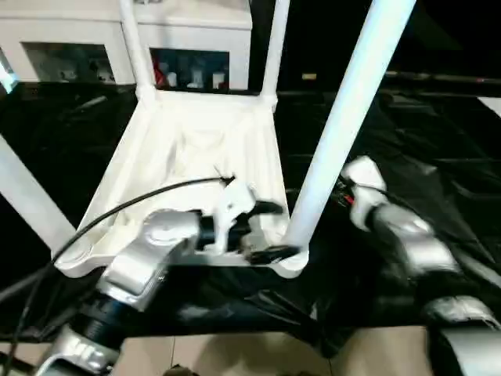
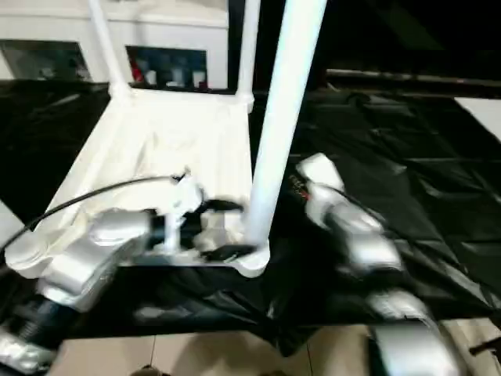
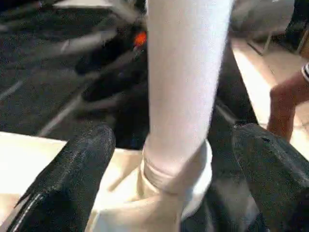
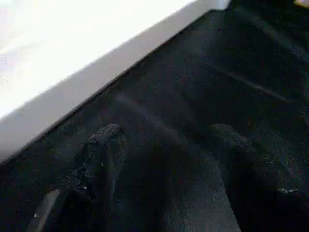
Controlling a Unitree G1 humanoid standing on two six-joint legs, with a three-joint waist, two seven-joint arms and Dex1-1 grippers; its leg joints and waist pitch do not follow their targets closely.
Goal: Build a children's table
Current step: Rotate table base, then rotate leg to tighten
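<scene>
Tabletop (image 1: 196, 157) lies upside down on the black sheeting (image 1: 438, 157), legs (image 1: 344, 125) standing in its corner sockets, while the left gripper (image 3: 169, 145) straddles the near-right leg with fingers spread, untouching, and the right gripper (image 4: 169, 159) hovers open over the sheeting

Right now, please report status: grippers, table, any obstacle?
Left gripper open, fingers astride near-right leg at its socket, not gripping. Right gripper open over black sheeting. Tabletop upside down, legs standing.
</scene>
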